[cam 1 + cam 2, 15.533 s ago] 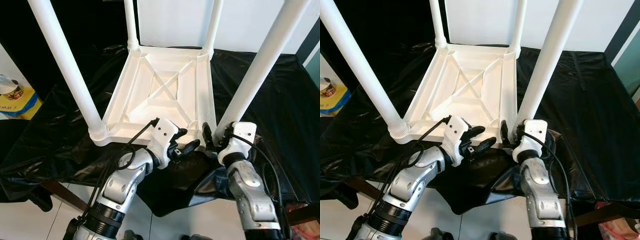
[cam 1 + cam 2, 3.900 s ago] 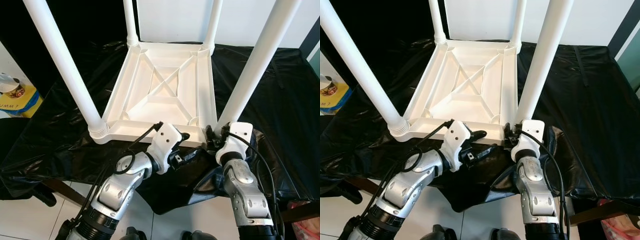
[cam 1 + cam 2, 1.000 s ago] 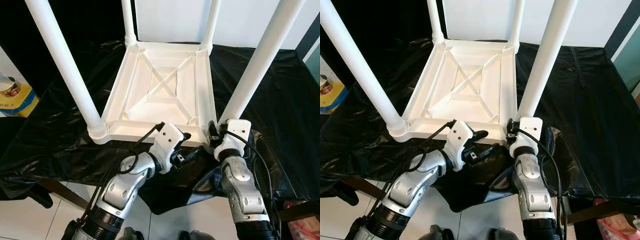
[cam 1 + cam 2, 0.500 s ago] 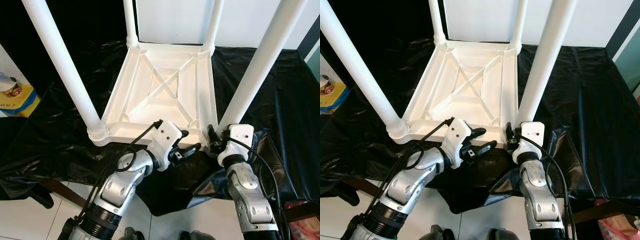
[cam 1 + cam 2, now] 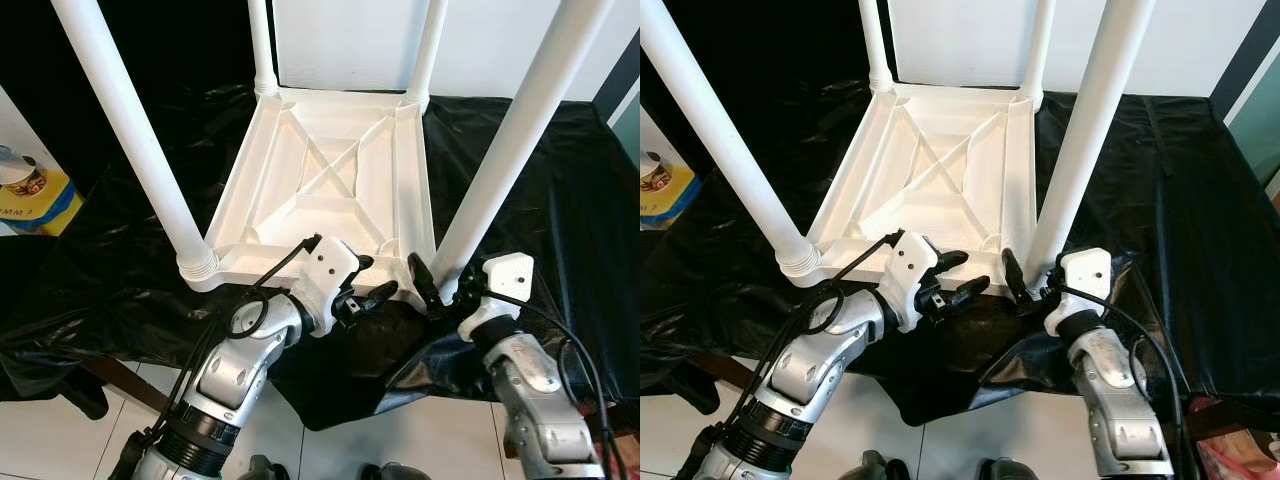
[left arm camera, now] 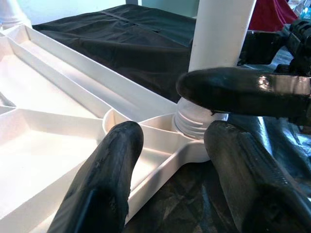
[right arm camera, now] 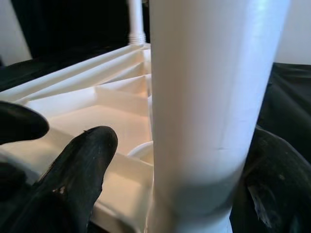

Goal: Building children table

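A white plastic children's table (image 5: 330, 180) lies upside down on a black plastic sheet (image 5: 560, 220), with its legs standing up. My left gripper (image 5: 375, 278) is open at the table's near rim; in the left wrist view its fingers (image 6: 112, 165) straddle the rim by the corner socket. My right gripper (image 5: 437, 285) is open around the base of the near-right leg (image 5: 500, 150). In the right wrist view that leg (image 7: 209, 97) stands between the two fingers (image 7: 82, 165), with a gap on one side. The near-left leg (image 5: 130, 130) stands apart from both grippers.
The sheet covers a low surface whose near edge runs just under my wrists, with tiled floor (image 5: 60, 440) below. A yellow box with a small tub (image 5: 30, 190) sits at the far left. A white wall panel (image 5: 350, 40) stands behind the table.
My right wrist has swung out to the right, and its fingers now reach in from the side around the leg's base. The left gripper has hardly moved.
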Robot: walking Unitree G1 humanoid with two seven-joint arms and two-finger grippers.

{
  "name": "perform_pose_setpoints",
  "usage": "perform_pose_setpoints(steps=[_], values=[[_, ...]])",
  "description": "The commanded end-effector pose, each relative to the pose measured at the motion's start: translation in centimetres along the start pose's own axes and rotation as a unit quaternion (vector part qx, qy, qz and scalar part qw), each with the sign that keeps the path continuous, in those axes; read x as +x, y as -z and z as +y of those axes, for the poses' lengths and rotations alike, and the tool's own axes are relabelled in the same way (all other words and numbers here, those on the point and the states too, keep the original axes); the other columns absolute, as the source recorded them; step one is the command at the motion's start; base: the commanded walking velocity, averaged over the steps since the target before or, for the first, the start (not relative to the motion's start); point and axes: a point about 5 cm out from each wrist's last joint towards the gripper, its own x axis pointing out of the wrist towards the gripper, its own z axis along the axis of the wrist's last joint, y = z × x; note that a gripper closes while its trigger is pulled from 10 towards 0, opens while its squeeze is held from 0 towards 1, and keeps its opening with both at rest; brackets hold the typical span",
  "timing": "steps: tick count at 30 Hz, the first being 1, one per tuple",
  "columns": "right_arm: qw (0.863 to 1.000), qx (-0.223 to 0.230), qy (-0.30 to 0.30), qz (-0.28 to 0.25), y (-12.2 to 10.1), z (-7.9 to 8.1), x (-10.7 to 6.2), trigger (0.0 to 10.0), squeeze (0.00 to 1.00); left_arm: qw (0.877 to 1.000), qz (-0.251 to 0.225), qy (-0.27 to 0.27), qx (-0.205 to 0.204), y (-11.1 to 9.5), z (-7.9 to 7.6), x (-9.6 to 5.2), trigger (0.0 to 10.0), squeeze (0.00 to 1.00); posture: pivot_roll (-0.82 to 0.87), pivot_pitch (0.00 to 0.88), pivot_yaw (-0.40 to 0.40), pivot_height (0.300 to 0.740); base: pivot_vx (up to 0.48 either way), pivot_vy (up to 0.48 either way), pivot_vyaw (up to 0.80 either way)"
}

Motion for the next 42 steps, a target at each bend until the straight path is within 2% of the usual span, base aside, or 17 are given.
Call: perform_pose_setpoints(steps=[1,6,7,12,13,15,16,22,23,24,25,28,29,30,36,41,42], values=[[0.999,0.005,-0.032,0.009,0.3,-0.3,0.2,10.0,0.00,1.000,0.003,0.028,-0.005,0.0,-0.1,0.0,10.0,0.00,-0.13,0.080,-0.011,0.740,0.000,0.000,0.00],[0.999,0.004,-0.050,0.015,0.5,-0.7,0.6,10.0,0.00,1.000,0.002,0.030,-0.005,0.0,-0.1,0.0,10.0,0.00,-0.13,0.085,-0.011,0.740,0.000,0.000,0.00],[0.996,-0.008,-0.080,0.030,0.9,-1.2,1.6,10.0,0.00,0.999,0.001,0.033,-0.011,0.0,-0.2,-0.1,10.0,0.00,-0.12,0.094,-0.008,0.740,0.000,0.000,0.00],[0.995,-0.015,-0.094,0.038,1.4,-1.6,2.5,10.0,0.00,0.999,-0.004,0.038,-0.026,-0.1,-0.5,-0.1,10.0,0.00,-0.12,0.097,-0.007,0.740,0.000,0.000,0.00],[0.994,-0.016,-0.097,0.042,1.7,-1.8,2.8,7.6,0.00,0.999,-0.004,0.040,-0.026,0.0,-0.7,-0.1,10.0,0.00,-0.12,0.100,-0.007,0.740,0.000,0.000,0.00],[0.994,-0.016,-0.097,0.042,1.7,-1.8,2.8,7.6,0.00,0.999,-0.004,0.040,-0.026,0.0,-0.7,-0.1,10.0,0.00,-0.12,0.100,-0.007,0.740,0.000,0.000,0.00],[0.994,-0.015,-0.100,0.046,2.0,-1.9,3.1,0.0,0.00,0.999,-0.003,0.043,-0.033,0.1,-0.9,-0.1,10.0,0.00,-0.12,0.104,-0.010,0.740,0.000,0.000,0.00],[0.993,-0.015,-0.092,0.070,3.1,-2.3,3.1,0.0,0.00,0.999,-0.001,0.036,-0.035,0.3,-1.0,-0.2,10.0,0.00,-0.12,0.108,-0.017,0.740,0.000,0.000,0.00],[0.993,-0.014,-0.086,0.075,3.3,-2.4,3.0,1.2,0.00,0.999,-0.001,0.032,-0.032,0.3,-1.0,-0.2,10.0,0.00,-0.12,0.109,-0.018,0.740,0.000,0.000,0.00],[0.993,-0.014,-0.086,0.075,3.3,-2.4,3.0,1.2,0.00,0.999,-0.001,0.032,-0.032,0.3,-1.0,-0.2,10.0,0.00,-0.12,0.109,-0.018,0.740,0.000,0.000,0.00],[0.994,-0.012,-0.079,0.079,3.4,-2.5,2.9,5.9,0.00,0.999,0.001,0.027,-0.027,0.4,-0.9,-0.2,10.0,0.00,-0.12,0.111,-0.019,0.740,0.000,0.000,0.00],[0.994,-0.010,-0.076,0.081,3.5,-2.6,2.9,5.9,0.00,0.999,0.002,0.023,-0.024,0.5,-0.8,-0.2,10.0,0.00,-0.12,0.111,-0.019,0.740,0.000,0.000,0.00],[0.994,0.000,-0.066,0.084,3.5,-2.6,2.8,10.0,0.00,1.000,0.003,0.017,-0.023,0.6,-0.7,-0.1,10.0,0.00,-0.12,0.109,-0.017,0.740,0.000,0.000,0.00],[0.994,0.000,-0.066,0.084,3.5,-2.6,2.8,10.0,0.00,1.000,0.003,0.017,-0.023,0.6,-0.7,-0.1,10.0,0.00,-0.12,0.109,-0.017,0.740,0.000,0.000,0.00],[0.995,0.034,0.027,0.088,3.9,-2.1,3.0,10.0,0.00,1.000,0.008,0.007,-0.010,1.1,-0.7,-0.1,10.0,0.00,-0.13,0.096,-0.003,0.740,0.000,0.000,0.00],[0.994,0.024,0.058,0.092,4.0,-1.4,2.9,10.0,0.00,1.000,0.010,0.009,-0.012,1.2,-0.6,-0.1,10.0,0.00,-0.14,0.095,0.001,0.740,0.000,0.000,0.00],[0.991,0.026,0.087,0.094,4.1,-1.2,2.7,10.0,0.00,1.000,0.011,0.011,-0.011,1.2,-0.6,0.0,10.0,0.00,-0.15,0.097,0.008,0.740,0.000,0.000,0.00]])
